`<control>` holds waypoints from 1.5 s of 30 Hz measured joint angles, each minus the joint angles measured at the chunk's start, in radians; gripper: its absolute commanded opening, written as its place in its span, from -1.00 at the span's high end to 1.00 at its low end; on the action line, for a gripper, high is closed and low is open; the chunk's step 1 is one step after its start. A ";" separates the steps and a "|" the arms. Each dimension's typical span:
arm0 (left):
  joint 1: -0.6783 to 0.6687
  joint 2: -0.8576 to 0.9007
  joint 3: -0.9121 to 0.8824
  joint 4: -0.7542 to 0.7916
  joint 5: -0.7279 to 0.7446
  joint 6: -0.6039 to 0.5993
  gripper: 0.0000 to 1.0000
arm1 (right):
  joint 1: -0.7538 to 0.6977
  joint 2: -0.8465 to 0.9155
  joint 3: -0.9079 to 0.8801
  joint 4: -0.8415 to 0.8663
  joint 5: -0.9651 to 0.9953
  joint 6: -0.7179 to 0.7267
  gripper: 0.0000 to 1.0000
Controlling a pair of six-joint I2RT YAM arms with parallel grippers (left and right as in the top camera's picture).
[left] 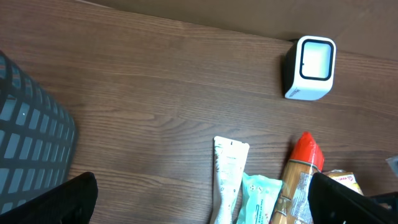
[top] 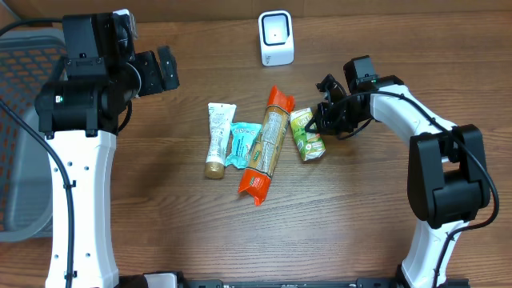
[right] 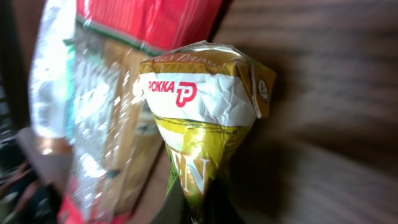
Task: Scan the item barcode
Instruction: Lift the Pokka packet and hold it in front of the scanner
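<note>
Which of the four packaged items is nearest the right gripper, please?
The green Pokka drink carton, at the row's right end, pinched by the right gripper; the pasta bag, teal packet and white tube lie farther away.

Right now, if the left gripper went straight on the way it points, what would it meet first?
Probably the white tube, its crimped end lying ahead between the open jaws; depth is unclear, so bare table may come first.

Wooden table [top: 360, 240], scanner [top: 276, 38], tube [top: 217, 140], teal packet [top: 242, 144], pasta bag [top: 266, 144], drink carton [top: 306, 134]
</note>
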State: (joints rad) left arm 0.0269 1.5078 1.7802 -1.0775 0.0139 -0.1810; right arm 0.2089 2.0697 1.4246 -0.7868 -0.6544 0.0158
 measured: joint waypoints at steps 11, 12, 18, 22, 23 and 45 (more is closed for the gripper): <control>0.000 0.000 0.000 0.000 0.000 0.000 -1.00 | -0.130 -0.116 0.187 -0.115 -0.540 0.030 0.93; 0.000 0.000 0.000 0.000 0.000 0.000 -1.00 | -0.143 -0.143 0.203 -0.116 -0.581 0.033 0.93; 0.000 0.000 0.000 0.000 0.000 0.000 -0.99 | -0.159 -0.204 0.306 -0.045 -0.726 0.114 0.93; 0.000 0.000 0.000 0.000 0.000 0.000 -0.99 | -0.148 -0.204 0.397 0.015 -0.679 0.219 0.93; 0.000 0.000 0.000 0.000 0.000 0.000 -1.00 | -0.138 -0.204 0.435 0.018 -0.646 0.239 0.93; 0.000 0.000 0.000 0.000 0.000 0.000 -0.99 | 0.360 0.151 0.645 0.268 1.018 -0.543 0.93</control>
State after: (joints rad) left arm 0.0269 1.5078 1.7802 -1.0775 0.0139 -0.1810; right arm 0.5690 2.2204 2.0693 -0.5190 0.3634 -0.5270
